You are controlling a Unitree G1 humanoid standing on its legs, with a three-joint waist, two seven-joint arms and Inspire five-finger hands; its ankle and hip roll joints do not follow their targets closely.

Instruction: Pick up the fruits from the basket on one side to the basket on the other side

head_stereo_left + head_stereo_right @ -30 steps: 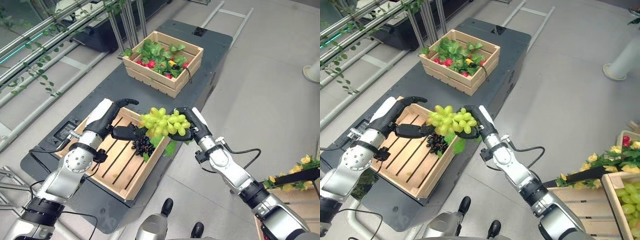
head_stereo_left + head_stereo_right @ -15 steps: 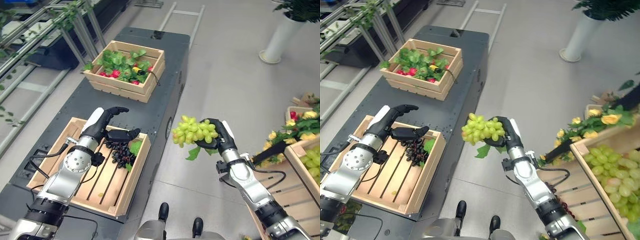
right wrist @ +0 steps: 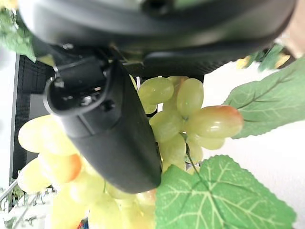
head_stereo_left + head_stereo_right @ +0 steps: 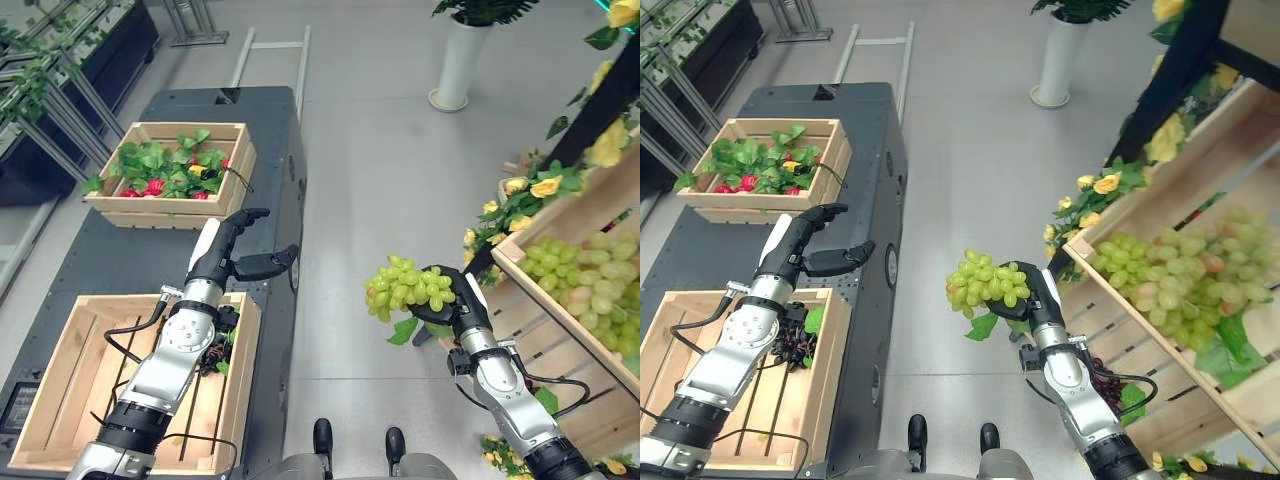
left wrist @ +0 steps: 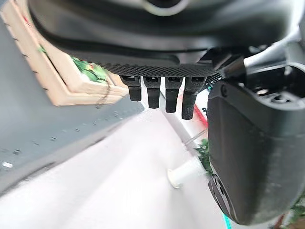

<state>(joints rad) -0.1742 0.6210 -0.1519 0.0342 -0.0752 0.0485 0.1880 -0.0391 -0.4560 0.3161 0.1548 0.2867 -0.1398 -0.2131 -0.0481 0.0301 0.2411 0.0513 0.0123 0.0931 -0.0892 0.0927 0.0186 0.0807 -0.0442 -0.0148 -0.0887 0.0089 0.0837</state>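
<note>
A bunch of green grapes with green leaves hangs over the grey floor, and my right hand is shut on it from below. The right wrist view has the thumb lying across the grapes. To the right stands a slanted wooden crate holding more green grapes. My left hand is open, fingers straight, over the dark platform's edge, beyond the near wooden crate, which holds a dark grape bunch. The left wrist view has the straight fingers with nothing in them.
A far wooden crate with leafy greens and red fruit sits on the dark platform. Yellow flowers and foliage edge the right-hand crate. A white planter stands on the floor beyond.
The camera has swung right. My right hand has carried the green grapes away from the platform toward the right-hand crate. The left hand stays open, now over the platform's edge beyond the near crate.
</note>
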